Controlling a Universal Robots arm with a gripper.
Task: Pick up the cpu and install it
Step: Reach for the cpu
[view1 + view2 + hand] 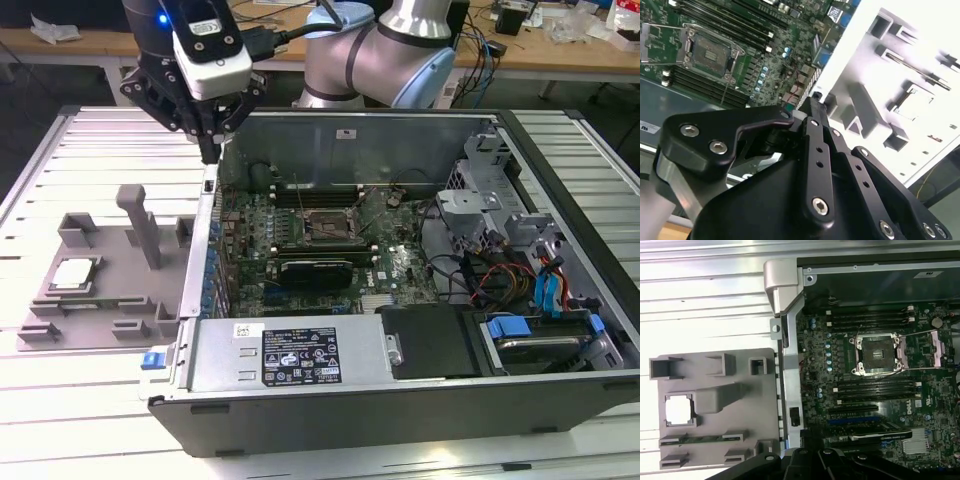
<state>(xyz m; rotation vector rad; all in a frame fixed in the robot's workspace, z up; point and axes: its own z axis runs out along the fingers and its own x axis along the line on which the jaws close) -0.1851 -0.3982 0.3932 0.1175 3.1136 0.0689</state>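
The cpu [75,272] is a silvery-white square chip lying flat in a square recess of the grey holder tray [110,300], outside the computer case on the exterior view's left; the first wrist view shows the cpu [679,409] as a bright square. The empty motherboard socket [328,228] sits mid-board with its metal frame swung open; the socket [877,354] is bare. My gripper [210,152] hangs above the case's wall nearest the tray, at the back corner, well above the tray. Its fingers [814,107] are pressed together, shut, with nothing in them.
The open case [400,400] holds memory sticks, loose cables [500,270] and a drive bay with blue tabs [540,335]. A tall grey post [140,225] rises from the tray beside the cpu. A memory stick [702,439] lies in a tray slot. The table is slatted metal.
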